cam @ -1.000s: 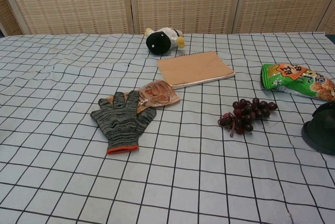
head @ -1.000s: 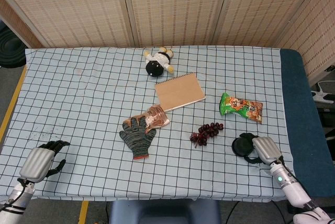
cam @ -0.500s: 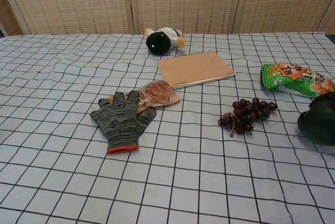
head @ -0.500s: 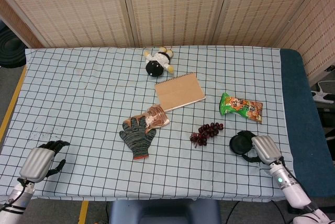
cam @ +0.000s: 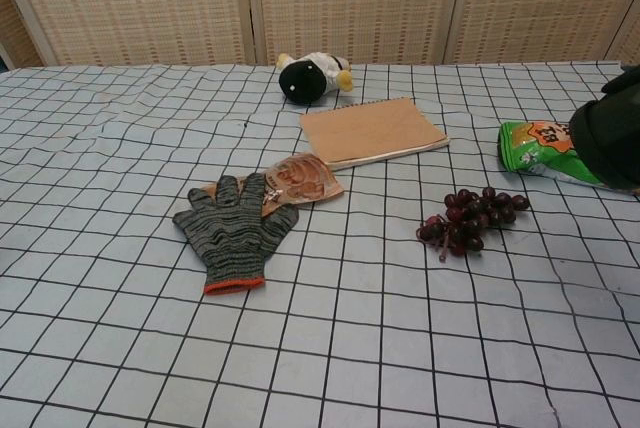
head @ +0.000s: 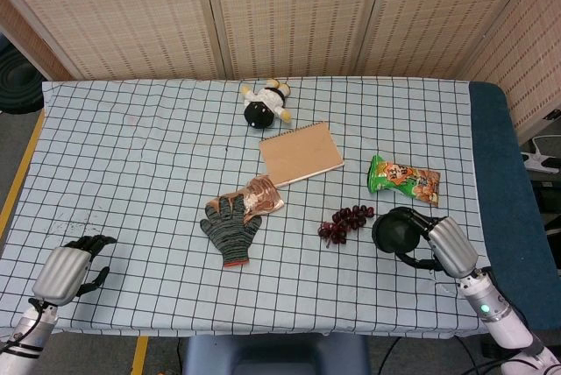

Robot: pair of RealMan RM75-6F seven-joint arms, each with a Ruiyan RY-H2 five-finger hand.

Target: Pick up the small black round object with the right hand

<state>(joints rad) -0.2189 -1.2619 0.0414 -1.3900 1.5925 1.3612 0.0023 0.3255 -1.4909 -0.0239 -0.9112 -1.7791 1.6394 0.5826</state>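
Observation:
The small black round object (head: 396, 232) is off the table, gripped by my right hand (head: 443, 245) at the right side, just right of the grapes. The chest view shows the same black object (cam: 606, 140) high at the right edge, in front of the green snack bag; the hand itself barely shows there. My left hand (head: 68, 268) rests at the table's near left corner with its dark fingers curled in and nothing in them.
On the checked cloth lie a bunch of dark grapes (head: 346, 222), a green snack bag (head: 403, 180), a brown notebook (head: 301, 153), a striped work glove (head: 230, 228) over a brown packet (head: 260, 194), and a cow plush (head: 266, 103) at the back.
My right hand has lifted the black round object off the cloth and carried it up and slightly left. In the chest view it rose from low right to in front of the snack bag.

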